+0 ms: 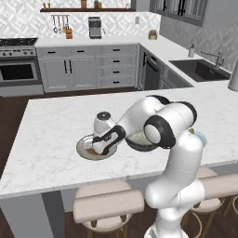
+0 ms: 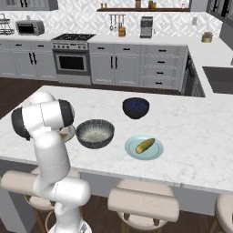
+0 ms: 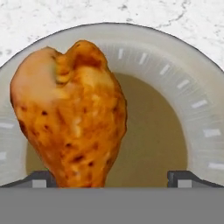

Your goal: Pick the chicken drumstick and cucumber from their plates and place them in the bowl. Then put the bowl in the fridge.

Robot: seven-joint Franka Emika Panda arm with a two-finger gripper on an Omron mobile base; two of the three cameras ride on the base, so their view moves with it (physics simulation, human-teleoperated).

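My gripper (image 3: 111,177) hangs wide open over the beige-grey plate (image 3: 192,87); the glossy orange-brown chicken drumstick (image 3: 70,113) lies lengthwise toward me, crowding my left fingertip (image 3: 41,178).

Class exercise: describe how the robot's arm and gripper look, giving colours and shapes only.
The arm is glossy white, built from thick rounded tube segments with dark grey to black rings at the joints. The gripper ends in two small dark fingertips with paler grey pads. No cables are visible.

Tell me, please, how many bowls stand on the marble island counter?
2. The wide grey bowl stands near the front edge, between the robot arm and the pale blue plate with the cucumber. The smaller dark navy bowl stands behind it, further from the stools.
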